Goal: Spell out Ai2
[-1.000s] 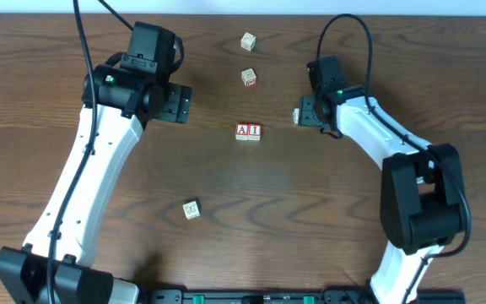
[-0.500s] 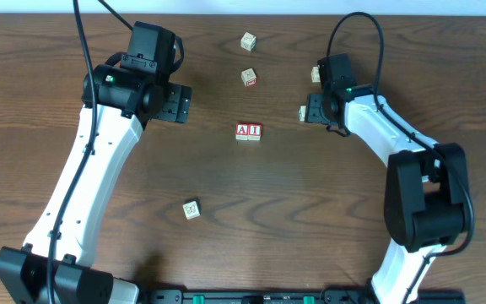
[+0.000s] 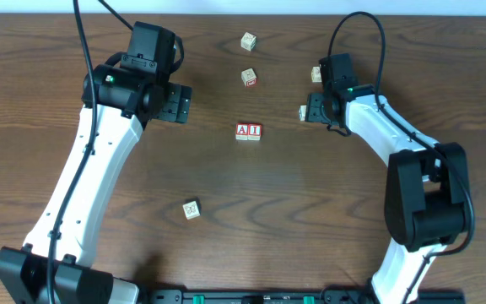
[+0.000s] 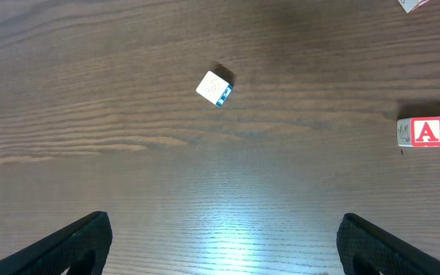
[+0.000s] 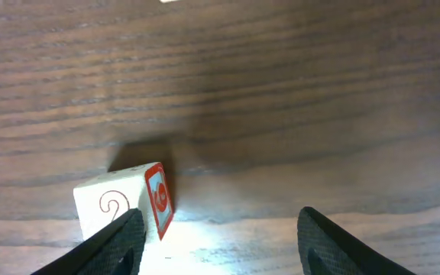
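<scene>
We log the "2" cube (image 5: 124, 208) first. It is a small wooden block with crisp edges. Its pale top face carries a thin red-brown outline of a 2, and the adjoining side is red with a white figure we cannot read. It lies flat on the table (image 3: 310, 194), to the right of the lettered pair and well apart from it, just at the tips of the right gripper (image 5: 220, 218). That gripper's jaws stand apart and clasp nothing. In the wrist view the cube sits by the tip of the finger at the picture's left, not between the two. We cannot tell whether it touches that finger.

The "A" cube (image 3: 242, 131) and "I" cube (image 3: 254, 131) have red faces with white letters. They touch side by side near the table's middle, with the A on the left in the overhead view.

The left gripper (image 4: 224, 221) has its jaws spread wide and holds nothing, its matte black fingers over bare wood. Ahead of it lies a white cube with a blue side (image 4: 215, 88), turned askew to the grain.

The table is dark brown wood-grain, with a soft sheen under the wrist cameras. A pale cube (image 3: 248, 40) lies near the far edge.
</scene>
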Robot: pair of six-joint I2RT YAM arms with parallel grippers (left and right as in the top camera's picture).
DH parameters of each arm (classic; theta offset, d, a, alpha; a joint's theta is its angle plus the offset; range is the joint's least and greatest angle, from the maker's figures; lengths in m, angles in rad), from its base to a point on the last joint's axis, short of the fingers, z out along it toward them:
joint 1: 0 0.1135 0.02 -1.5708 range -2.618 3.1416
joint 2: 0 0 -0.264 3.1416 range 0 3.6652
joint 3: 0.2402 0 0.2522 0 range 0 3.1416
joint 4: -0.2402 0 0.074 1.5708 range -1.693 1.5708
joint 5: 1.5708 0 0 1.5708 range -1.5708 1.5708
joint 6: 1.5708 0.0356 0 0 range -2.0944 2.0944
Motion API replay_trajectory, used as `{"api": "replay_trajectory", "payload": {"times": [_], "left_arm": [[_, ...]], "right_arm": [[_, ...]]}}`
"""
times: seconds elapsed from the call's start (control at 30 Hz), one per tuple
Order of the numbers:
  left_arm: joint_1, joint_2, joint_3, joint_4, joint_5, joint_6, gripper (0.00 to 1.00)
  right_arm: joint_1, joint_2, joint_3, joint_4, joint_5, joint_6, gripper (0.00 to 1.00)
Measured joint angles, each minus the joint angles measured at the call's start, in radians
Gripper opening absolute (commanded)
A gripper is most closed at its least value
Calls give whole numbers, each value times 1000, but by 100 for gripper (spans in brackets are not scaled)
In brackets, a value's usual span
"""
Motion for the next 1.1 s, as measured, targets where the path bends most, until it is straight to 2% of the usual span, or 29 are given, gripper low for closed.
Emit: {"api": "replay_trajectory", "payload": {"times": [0.53,0.73,1.1], "left_arm": [[0,0,0,0,0,0,95],[0,0,0,0,0,0,95],[0,0,0,0,0,0,95]], "right_arm": [[0,-12,1,-36,-17,-4,64],[0,-26,30,-89,17,-11,65],[0,-33,36,-60,30,-29,68]]}}
